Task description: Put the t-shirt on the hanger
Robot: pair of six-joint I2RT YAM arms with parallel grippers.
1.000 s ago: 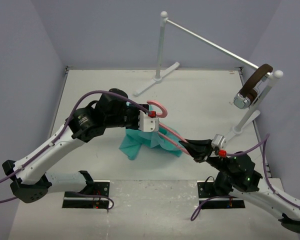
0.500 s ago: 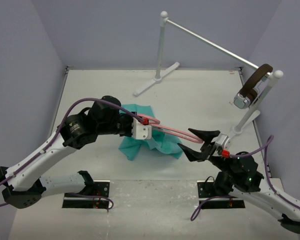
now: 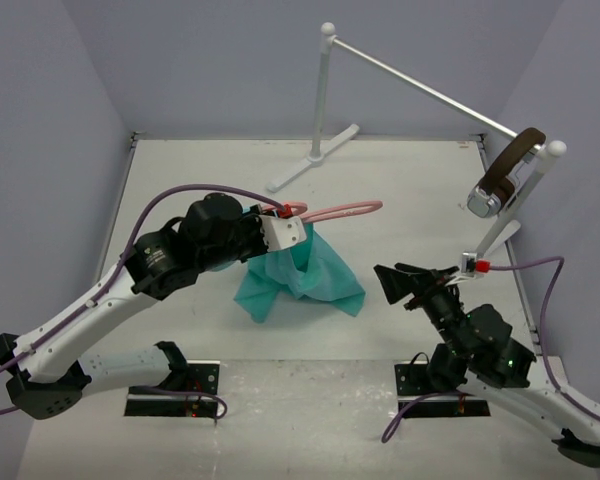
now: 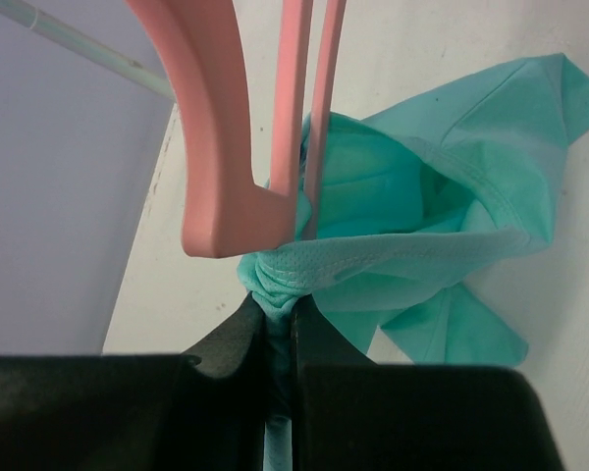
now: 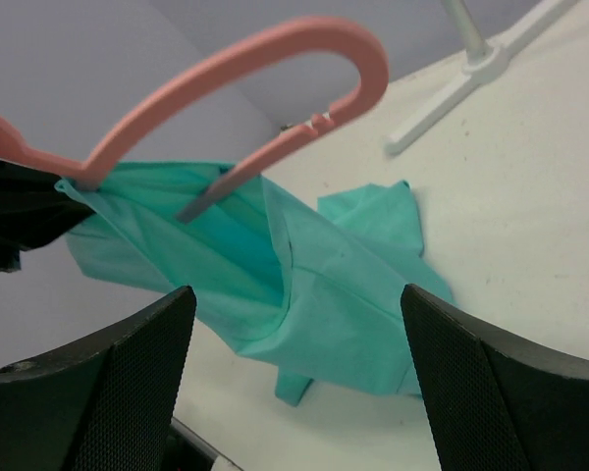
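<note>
In the top view my left gripper (image 3: pixel 285 228) holds the teal t-shirt (image 3: pixel 302 275) up, so the cloth hangs down to the table. In the left wrist view its jaws (image 4: pixel 280 306) are shut on a bunched fold of the t-shirt (image 4: pixel 442 196). The pink hanger (image 4: pixel 226 147) meets the cloth just beyond the jaw tips. The hanger (image 3: pixel 340 210) sticks out to the right, level above the table, with its hook (image 5: pixel 275 44) free. My right gripper (image 3: pixel 400 283) stands open and apart from both, facing the t-shirt (image 5: pixel 334 285) with nothing between its fingers (image 5: pixel 128 383).
A white rail stand (image 3: pixel 325 90) rises at the back, its bar running to a right-hand post that carries brown-banded headphones (image 3: pixel 502 178). One foot of the stand (image 5: pixel 491 59) lies behind the shirt. Grey walls close the table on three sides.
My right gripper let go of the hanger, opened wide and drew back to the right. My left gripper shut and now holds shirt and hanger at about the same height, the hanger pointing right.
</note>
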